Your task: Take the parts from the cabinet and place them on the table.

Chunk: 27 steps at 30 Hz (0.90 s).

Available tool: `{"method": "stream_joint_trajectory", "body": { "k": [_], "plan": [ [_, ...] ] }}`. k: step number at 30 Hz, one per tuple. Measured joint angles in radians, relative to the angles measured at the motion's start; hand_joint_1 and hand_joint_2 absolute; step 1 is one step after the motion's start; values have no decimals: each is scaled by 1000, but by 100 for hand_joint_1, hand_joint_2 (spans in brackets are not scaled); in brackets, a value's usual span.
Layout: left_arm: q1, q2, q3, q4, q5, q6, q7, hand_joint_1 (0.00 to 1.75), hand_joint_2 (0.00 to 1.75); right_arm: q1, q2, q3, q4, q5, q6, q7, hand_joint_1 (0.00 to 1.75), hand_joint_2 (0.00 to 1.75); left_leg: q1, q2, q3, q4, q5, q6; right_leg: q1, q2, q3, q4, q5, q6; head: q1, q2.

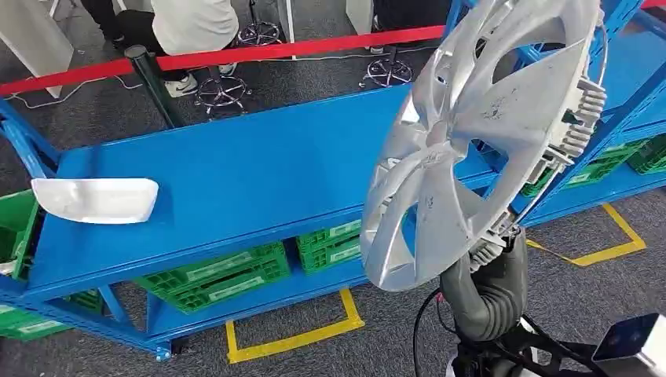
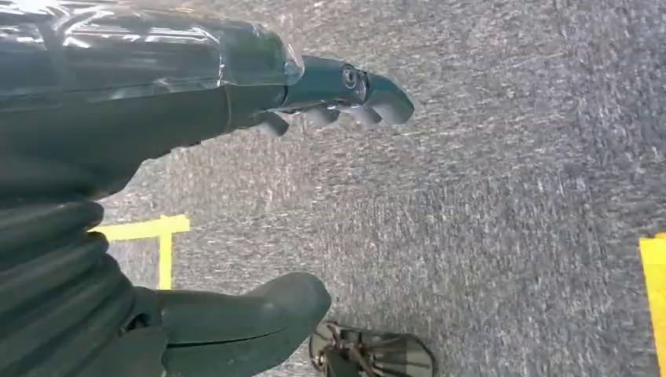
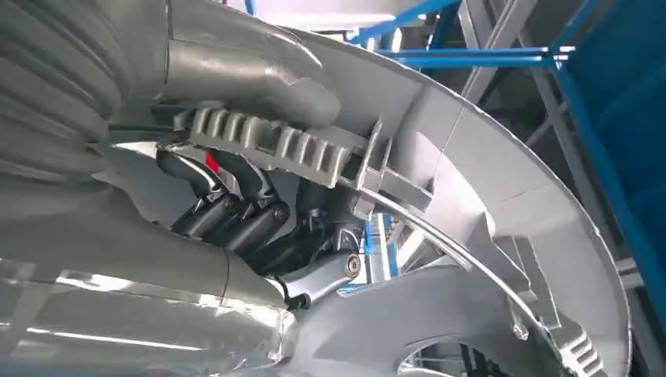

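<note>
While it is held up high on the right, the silver wheel cover (image 1: 481, 141) stands tilted on its edge, above the right end of the blue table (image 1: 236, 173). One wheel cover is in the air. The right hand (image 3: 259, 212) grips its rim from below, with the thumb on one side of the ribbed edge and the dark fingers (image 3: 236, 220) curled on the other side. The right arm (image 1: 487, 290) points up from the bottom of the head view. One white part (image 1: 96, 199) lies on the left end of the table, well back from the near edge. Between that part and the wheel cover the blue top is bare and wide. Green crates (image 1: 216, 275) sit on the shelf under the table. The left hand (image 2: 345, 90) hangs over the grey floor (image 2: 510, 196) with its fingers apart, holding nothing. A red barrier tape (image 1: 236, 53) runs behind the table, and a person (image 1: 192, 27) sits past it.
</note>
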<state>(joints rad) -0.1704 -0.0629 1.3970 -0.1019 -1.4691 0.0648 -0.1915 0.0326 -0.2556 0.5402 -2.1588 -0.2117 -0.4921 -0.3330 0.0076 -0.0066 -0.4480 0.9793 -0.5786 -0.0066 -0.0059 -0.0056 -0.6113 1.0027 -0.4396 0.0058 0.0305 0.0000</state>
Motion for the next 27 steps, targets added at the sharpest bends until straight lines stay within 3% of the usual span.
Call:
{"method": "stream_joint_trajectory", "body": {
  "k": [1,3,4,5,7,8,9,10,11,13,14,15,17,18,19,20,22,23,24,25,26,27],
  "plan": [
    [1,-2,0,0,0,1,0,0,175,0,-1,-1,0,2,-1,2,175,175,-3,-1,-7,-2,2,2,-2,0,0,0,7,6,-1,0],
    [3,-7,1,0,0,2,0,0,175,1,-2,-2,-2,6,-3,5,175,175,-3,-1,-17,-6,20,19,-3,2,-5,-6,22,20,0,0],
    [-1,-10,1,0,-1,2,0,0,175,2,-5,-3,-3,8,-4,5,175,175,2,3,-25,-9,33,26,-6,5,-14,6,-3,25,-6,0],
    [-3,-11,1,0,-4,3,0,0,175,2,-5,-5,-5,10,-5,5,175,175,2,2,-39,-9,43,36,-6,5,-31,41,-57,28,1,0],
    [-3,-16,1,0,-8,5,0,0,175,4,-10,-8,-5,10,-11,6,175,175,0,3,-66,-8,64,41,-8,6,-66,186,-174,35,10,0],
    [-3,-16,1,0,-12,7,0,0,175,6,-12,-8,-5,10,-15,6,175,175,-2,2,-81,-7,75,43,-8,5,-80,260,-208,37,14,0],
    [-2,-19,1,0,-15,9,0,0,175,9,-13,-9,-5,9,-18,6,175,175,-5,2,-97,-5,86,42,-8,5,-78,302,-209,37,18,0],
    [-2,-21,1,0,-17,10,0,0,175,13,-14,-13,-5,9,-19,6,175,175,-6,2,-111,-3,95,42,-8,5,-59,297,-184,35,23,0],
    [-2,-24,1,0,-18,11,0,0,175,17,-17,-17,-5,3,-19,6,175,175,-9,2,-125,0,103,41,-7,5,-20,253,-146,31,28,0],
    [-3,-27,1,0,-21,12,1,0,175,21,-21,-27,-6,-7,-21,3,175,175,-11,0,-142,5,117,37,-2,6,94,90,-96,16,34,0],
    [-3,-32,1,0,-22,12,1,0,175,20,-23,-31,-10,-9,-22,2,175,175,-14,0,-147,7,122,32,5,5,160,-1,-106,6,37,0],
    [-3,-33,1,0,-23,13,1,0,175,20,-24,-32,-15,-9,-22,1,175,175,-16,1,-151,11,131,27,5,5,189,-59,-118,-1,37,0],
    [-3,-33,1,0,-24,13,1,0,175,23,-27,-32,-17,-9,-22,0,175,175,-12,5,-161,10,147,14,11,7,180,-61,-117,-3,35,0],
    [-2,-34,1,0,-24,13,1,0,175,23,-27,-32,-17,-9,-22,0,175,175,-13,5,-165,10,155,9,10,6,174,-63,-111,-10,37,0],
    [0,-31,1,0,-24,13,2,0,175,22,-27,-33,-17,-10,-22,0,175,175,-13,4,-177,17,147,6,-3,-1,164,-74,-94,-20,37,0],
    [0,-34,1,0,-25,13,3,0,175,23,-27,-33,-17,-11,-22,-2,175,175,-14,5,-188,45,93,-1,0,-1,148,-74,-84,-26,27,0],
    [0,-34,2,0,-25,13,3,0,175,25,-27,-35,-19,-18,-22,-3,175,175,-6,6,-224,181,-32,-11,1,-3,121,-69,-63,-30,11,0],
    [0,-34,2,0,-26,13,3,0,175,27,-27,-35,-19,-19,-22,-3,175,175,-4,6,-239,257,-73,-16,2,-4,106,-67,-52,-30,7,0],
    [0,-34,2,0,-26,13,3,0,175,29,-27,-38,-19,-20,-22,-3,175,175,-3,6,-244,310,-80,-19,2,-5,89,-61,-42,-29,5,0],
    [0,-34,2,0,-26,13,3,0,175,31,-27,-41,-19,-20,-22,-3,175,175,-1,6,-233,327,-56,-21,2,-5,69,-54,-33,-27,1,0],
    [0,-34,2,0,-26,13,3,0,175,32,-27,-43,-19,-21,-22,-3,175,175,1,6,-203,302,-14,-21,1,-6,49,-44,-25,-25,-1,0],
    [0,-33,2,0,-26,13,3,0,175,33,-27,-47,-19,-21,-22,-3,175,175,2,6,-153,244,26,-20,0,-6,31,-34,-19,-21,-2,0]
  ]
}}
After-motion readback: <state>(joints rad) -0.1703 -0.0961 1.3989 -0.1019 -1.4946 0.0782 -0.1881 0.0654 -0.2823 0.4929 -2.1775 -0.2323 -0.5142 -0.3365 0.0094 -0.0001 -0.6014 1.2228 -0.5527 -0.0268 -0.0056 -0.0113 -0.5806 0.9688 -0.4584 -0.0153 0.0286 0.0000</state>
